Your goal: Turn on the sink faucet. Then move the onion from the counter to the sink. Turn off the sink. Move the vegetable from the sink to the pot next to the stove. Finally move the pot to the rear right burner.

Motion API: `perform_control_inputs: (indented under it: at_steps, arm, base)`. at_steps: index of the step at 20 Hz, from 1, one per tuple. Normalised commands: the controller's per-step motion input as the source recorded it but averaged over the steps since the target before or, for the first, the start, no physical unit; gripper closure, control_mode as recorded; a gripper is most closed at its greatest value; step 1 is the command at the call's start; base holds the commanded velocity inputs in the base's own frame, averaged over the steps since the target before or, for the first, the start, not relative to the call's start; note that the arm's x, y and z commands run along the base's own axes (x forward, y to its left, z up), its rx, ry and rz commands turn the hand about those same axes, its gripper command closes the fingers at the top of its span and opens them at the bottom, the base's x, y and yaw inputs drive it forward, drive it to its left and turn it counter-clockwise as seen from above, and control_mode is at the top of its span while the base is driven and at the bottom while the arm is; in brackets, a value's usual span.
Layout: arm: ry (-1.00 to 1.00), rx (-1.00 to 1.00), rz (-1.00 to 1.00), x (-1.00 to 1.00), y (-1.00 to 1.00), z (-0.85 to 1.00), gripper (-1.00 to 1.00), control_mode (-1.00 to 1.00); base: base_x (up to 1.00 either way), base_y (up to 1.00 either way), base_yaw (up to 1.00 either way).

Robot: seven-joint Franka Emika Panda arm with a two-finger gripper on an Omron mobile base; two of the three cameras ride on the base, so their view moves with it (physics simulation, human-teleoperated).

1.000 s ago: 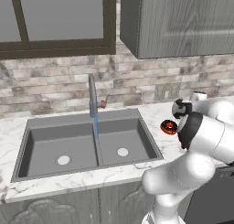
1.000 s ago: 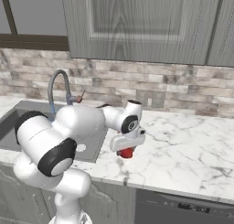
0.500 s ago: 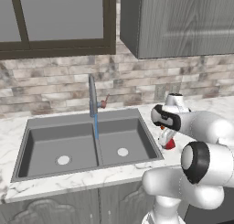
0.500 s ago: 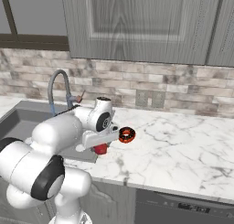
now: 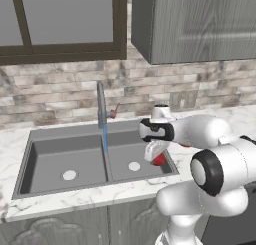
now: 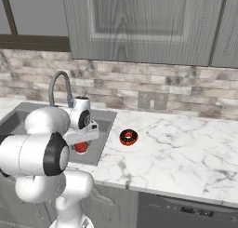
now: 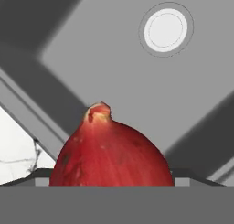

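1. You will find the gripper (image 5: 156, 154) clamped on the onion (image 5: 160, 160), its jaws standing wide around the bulb.
2. The onion hangs over the right basin of the sink (image 5: 75, 131), near that basin's right wall. In your hand view the basin's round pale drain (image 7: 165, 29) lies beyond it.
3. The sink faucet (image 5: 101, 104) stands upright at the back of the sink, and a thin blue stream of water (image 5: 105, 139) falls from it.
4. Note a round red-orange ring with a dark centre (image 6: 128, 137) resting on the counter (image 6: 186, 148), just right of the sink.
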Motion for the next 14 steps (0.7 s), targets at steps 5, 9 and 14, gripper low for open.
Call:
perform_control_inputs:
  at_steps: [5, 9, 14]
  arm:
    - [0.07, 0.00, 0.00, 0.66, 0.63, -0.07, 1.00, -1.00]
    - [0.00, -0.04, 0.00, 0.38, 0.15, -0.21, 1.00, -1.00]
    - [0.00, -0.03, 0.00, 0.39, 0.00, -0.32, 1.00, -1.00]
  base:
    - [0.00, 0.00, 0.00]
    - [0.00, 0.00, 0.00]
    - [0.00, 0.00, 0.00]
